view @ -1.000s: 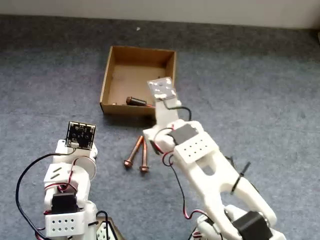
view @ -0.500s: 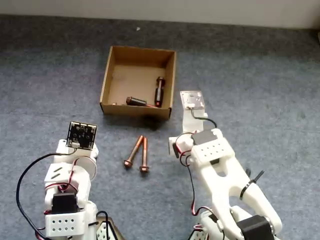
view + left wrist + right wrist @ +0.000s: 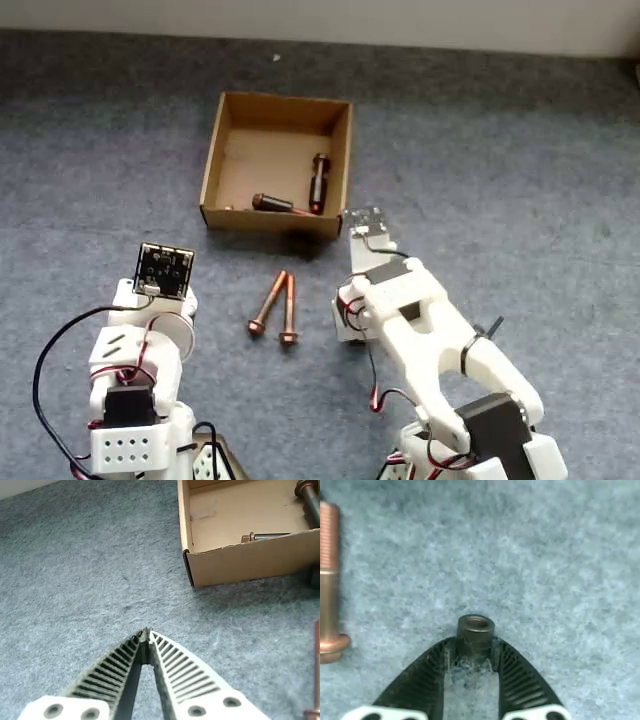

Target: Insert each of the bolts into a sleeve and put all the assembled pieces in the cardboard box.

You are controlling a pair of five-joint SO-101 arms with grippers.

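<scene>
The cardboard box (image 3: 211,165) holds two bolts in dark sleeves, one lying along its front wall (image 3: 272,203) and one by its right wall (image 3: 319,182). Two bare copper bolts (image 3: 268,302) (image 3: 289,310) lie side by side on the carpet in front of it. My right arm (image 3: 400,300) is bent low just right of them. Its gripper (image 3: 473,642) is shut on a dark sleeve (image 3: 476,626) that stands upright on the carpet, beside a copper bolt (image 3: 329,580). My left gripper (image 3: 146,634) is shut and holds nothing, hanging short of the box (image 3: 240,562).
Grey carpet covers the whole floor. A small dark thing (image 3: 299,243) lies against the front of the box. The left arm (image 3: 135,350) stands at the near left, apart from the bolts. Open carpet stretches to the right of the box.
The right arm left the box, where a second sleeved bolt now lies, swung back towards me and dropped to the carpet beside the loose bolts. The left arm kept still.
</scene>
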